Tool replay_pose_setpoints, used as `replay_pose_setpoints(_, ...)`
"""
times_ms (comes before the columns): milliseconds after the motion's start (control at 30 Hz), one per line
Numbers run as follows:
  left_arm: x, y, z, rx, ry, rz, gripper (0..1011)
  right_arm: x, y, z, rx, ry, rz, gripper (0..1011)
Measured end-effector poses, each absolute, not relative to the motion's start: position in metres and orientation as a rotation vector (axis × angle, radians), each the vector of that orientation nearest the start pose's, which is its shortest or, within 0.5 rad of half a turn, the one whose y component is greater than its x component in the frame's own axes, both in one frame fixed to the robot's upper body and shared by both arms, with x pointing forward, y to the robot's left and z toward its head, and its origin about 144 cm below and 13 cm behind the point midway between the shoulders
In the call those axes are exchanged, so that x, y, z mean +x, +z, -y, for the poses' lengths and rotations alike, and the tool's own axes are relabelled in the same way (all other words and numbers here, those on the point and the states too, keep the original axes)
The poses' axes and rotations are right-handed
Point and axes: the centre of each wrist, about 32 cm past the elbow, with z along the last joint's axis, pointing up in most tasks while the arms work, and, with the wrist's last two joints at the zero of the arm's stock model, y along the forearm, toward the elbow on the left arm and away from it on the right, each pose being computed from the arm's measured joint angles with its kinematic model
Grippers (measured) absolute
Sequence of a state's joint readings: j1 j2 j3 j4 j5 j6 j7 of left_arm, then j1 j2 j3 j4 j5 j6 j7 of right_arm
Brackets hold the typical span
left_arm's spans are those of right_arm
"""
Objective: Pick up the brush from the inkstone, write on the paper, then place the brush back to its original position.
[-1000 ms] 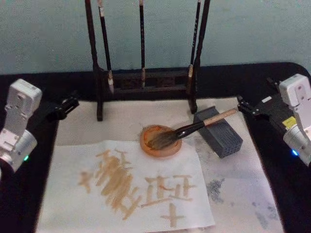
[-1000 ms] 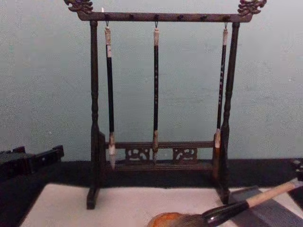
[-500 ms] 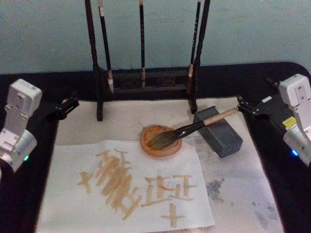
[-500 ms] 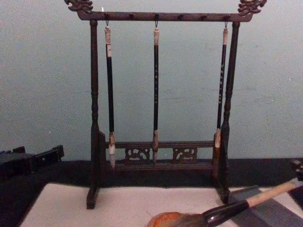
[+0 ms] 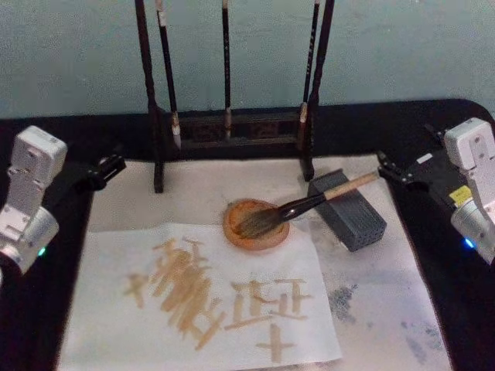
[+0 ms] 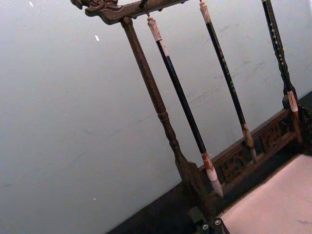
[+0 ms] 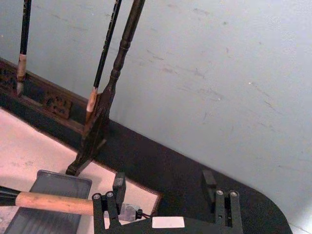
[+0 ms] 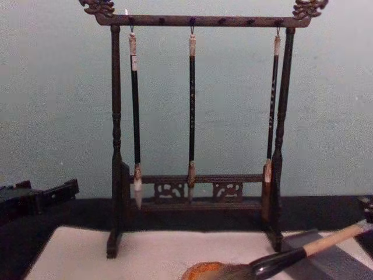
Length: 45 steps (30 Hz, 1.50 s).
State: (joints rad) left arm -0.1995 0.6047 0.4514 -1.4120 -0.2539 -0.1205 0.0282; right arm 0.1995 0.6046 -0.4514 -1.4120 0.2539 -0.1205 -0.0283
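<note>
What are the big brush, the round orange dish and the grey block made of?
The brush looks like pale wood or bamboo on its handle, glossy black lacquer or plastic lower down, and soft hair at the bushy tip. The dish seems to be glazed pottery or stone, going by its smooth orange rim. The block looks like dull grey stone or plastic, with flat faces.

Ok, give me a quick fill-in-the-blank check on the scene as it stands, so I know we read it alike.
1. The brush lies with its bristles in the orange dish and its handle propped on the grey ____.
2. The rack has ____ thin brushes hanging from it.
3. The right gripper, beside the handle's end, is ____; the left gripper sits at the mat's left edge.

Missing words: block; three; open.
</note>
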Motion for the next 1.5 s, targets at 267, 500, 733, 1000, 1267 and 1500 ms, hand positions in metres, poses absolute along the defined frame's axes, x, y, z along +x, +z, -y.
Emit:
replay_pose_setpoints(267,0.489,1.14,-0.31,0.304,1.248,0.285,1000,0.483,1.141,0.318,-0.254,-1.217,0.197,1001)
replay_pose_setpoints(500,0.489,1.14,-0.31,0.304,1.248,0.285,1002,0.47,1.144,0.333,-0.138,-1.153,0.03,1001)
replay_pose_setpoints(733,0.489,1.14,-0.31,0.304,1.248,0.285,1002,0.456,1.142,0.341,-0.065,-1.107,-0.085,1001)
replay_pose_setpoints(1000,0.489,1.14,-0.31,0.305,1.248,0.285,1002,0.447,1.14,0.349,0.015,-1.067,-0.231,1001)
replay_pose_setpoints(1267,0.489,1.14,-0.31,0.304,1.248,0.285,1002,0.447,1.135,0.357,0.129,-1.019,-0.411,1001)
replay_pose_setpoints(1500,0.489,1.14,-0.31,0.304,1.248,0.285,1002,0.451,1.127,0.363,0.229,-0.987,-0.552,1001)
